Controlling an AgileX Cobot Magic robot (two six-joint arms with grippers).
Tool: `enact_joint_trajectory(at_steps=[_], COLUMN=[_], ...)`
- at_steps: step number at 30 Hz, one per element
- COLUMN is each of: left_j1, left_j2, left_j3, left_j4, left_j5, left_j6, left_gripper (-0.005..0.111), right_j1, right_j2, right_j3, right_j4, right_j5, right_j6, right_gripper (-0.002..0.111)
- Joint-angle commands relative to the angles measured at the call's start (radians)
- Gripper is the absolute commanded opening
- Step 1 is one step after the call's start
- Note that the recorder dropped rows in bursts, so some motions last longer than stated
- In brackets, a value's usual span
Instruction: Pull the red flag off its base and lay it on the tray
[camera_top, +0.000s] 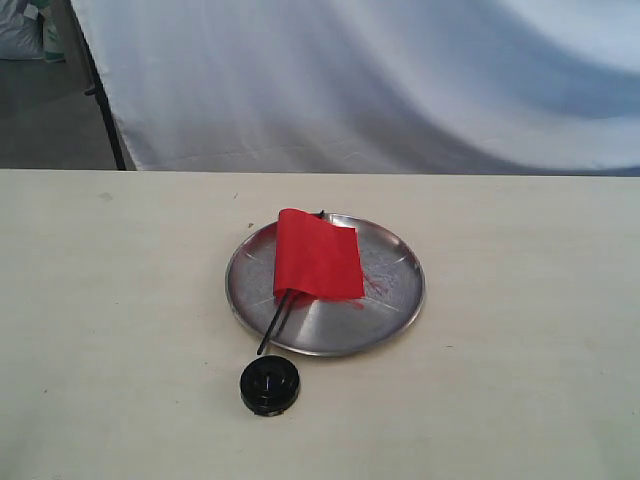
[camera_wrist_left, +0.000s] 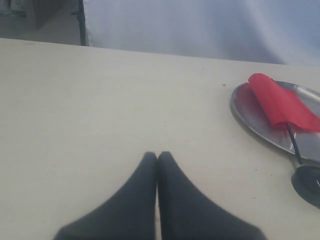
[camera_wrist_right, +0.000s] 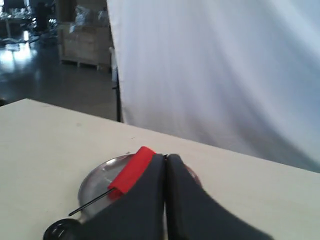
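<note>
**Now the small red flag (camera_top: 318, 255) lies on the round shiny silver metal tray (camera_top: 400, 300)**

Its red cloth covers the middle and left of the tray, with the far edge folded over. A faint red reflection shows on the bare metal beside it. The flag's thin black stick runs from the far rim under the cloth and out over the near rim. The tip points toward the small round black plastic base (camera_top: 269, 386). The base sits on the pale table (camera_top: 520, 350) just beside the tray's near edge, apart from the cloth. Whether the stick's tip touches it cannot be told.

The left fingers (camera_wrist_left: 140, 195), dark and tapered, are pressed together tip to tip with nothing between them. They hang over bare table, well to the left of the tray.

The right fingers (camera_wrist_right: 145, 200) are likewise closed against each other and hold nothing. In the right wrist view, the tray, flag and base lie just beyond them.

A white cloth backdrop (camera_top: 400, 80) hangs behind the table's far edge.
</note>
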Motion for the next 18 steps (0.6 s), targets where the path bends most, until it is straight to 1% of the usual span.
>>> enact_joint_trajectory(at_steps=[1, 3, 6, 9, 12, 18], left_j1=[0.002, 0.002, 0.002, 0.002, 0.002, 0.002], left_j2=[-0.004, -0.004, -0.004, -0.004, -0.004, -0.004], left_j3=[0.004, 0.004, 0.004, 0.004, 0.004, 0.004], left_j4=[0.001, 0.001, 0.001, 0.001, 0.001, 0.001], left_j5=[0.000, 0.000, 0.000, 0.000, 0.000, 0.000], left_j6=[0.000, 0.000, 0.000, 0.000, 0.000, 0.000], left_gripper=[0.000, 0.000, 0.000, 0.000, 0.000, 0.000], right_j1=[-0.141, -0.217, -0.332, -0.409, -0.430, -0.430], right_j2=[-0.158, -0.214, -0.225, -0.225, -0.225, -0.225], right_j3=[0.057, 0.074, 0.085, 0.093, 0.096, 0.096], right_j4=[0.018, 0.021, 0.024, 0.032, 0.032, 0.032], right_j5=[0.037, 0.056, 0.102, 0.130, 0.149, 0.151], right_j6=[-0.012, -0.012, -0.009, -0.001, -0.001, 0.003], right_gripper=[-0.001, -0.001, -0.001, -0.001, -0.001, -0.001])
